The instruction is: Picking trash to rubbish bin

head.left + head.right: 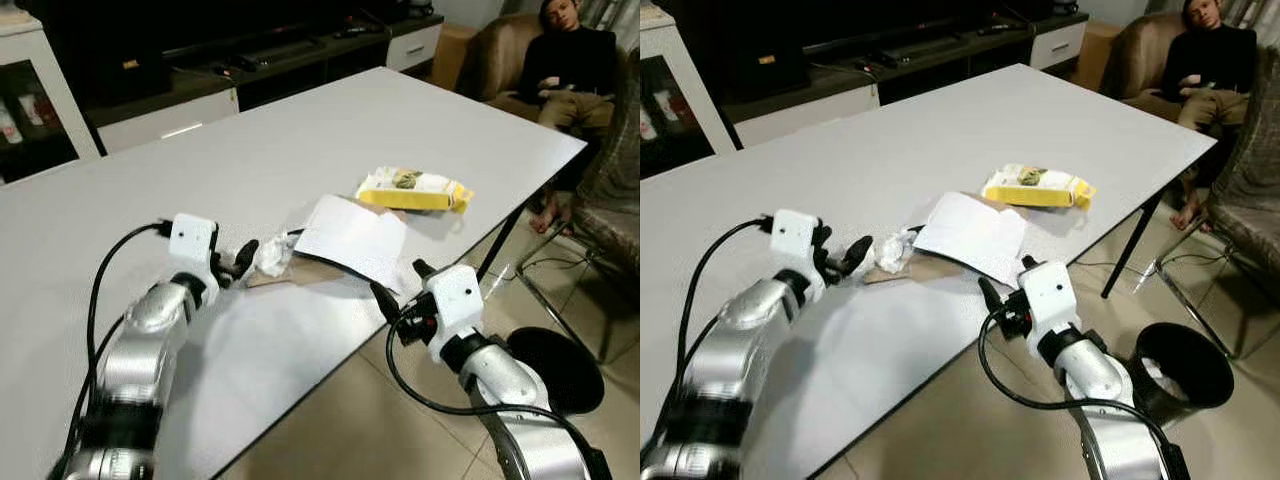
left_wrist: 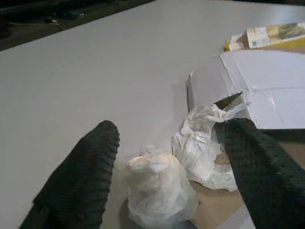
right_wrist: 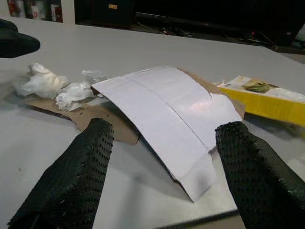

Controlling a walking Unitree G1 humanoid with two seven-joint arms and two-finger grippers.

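- Right eye view showed you the black rubbish bin (image 1: 1185, 375) on the tiled floor (image 1: 970, 420) past the worktop's near corner, by the right arm, with something pale inside it that you could not identify.
- Your left hand (image 1: 243, 262) sat low over the worktop (image 1: 250, 150), its fingers spread wide, with the crumpled white tissue (image 2: 159, 188) lying loose between them, touching neither pad clearly.
- More crumpled tissue (image 2: 205, 148) lay just beside it, resting on a flat brown piece of card (image 3: 97, 117).
- Your right hand (image 1: 1005, 285) hovered at the worktop's front edge, fingers wide apart and holding nothing, facing a bent white sheet of card (image 3: 167, 112) that arched up over the brown piece.
- Just behind that sheet lay a yellow packet (image 1: 414, 190), flat and glossy.
- You had open, smooth grey surface beyond the clutter.
- A person (image 1: 570, 60) sat in an armchair past the far corner.
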